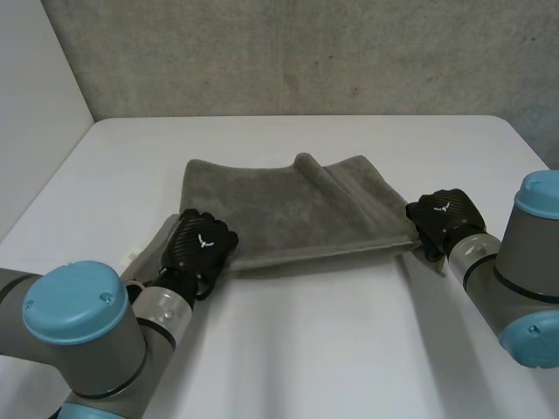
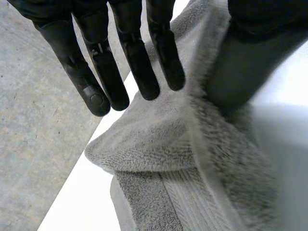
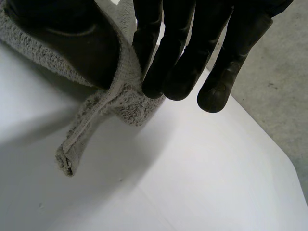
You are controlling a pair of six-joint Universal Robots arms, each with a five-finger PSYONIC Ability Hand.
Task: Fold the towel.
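The towel (image 1: 271, 205) lies mid-frame on the table (image 1: 306, 349), its lower-left corner pinched by the left hand (image 1: 203, 243) between straight fingers and thumb, its lower-right corner pinched likewise by the right hand (image 1: 444, 216), so the fold seems barely begun.

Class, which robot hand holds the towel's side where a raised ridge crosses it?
The right hand: the ridge in the towel runs down to the corner it pinches, whereas cloth near the left hand lies smoother.
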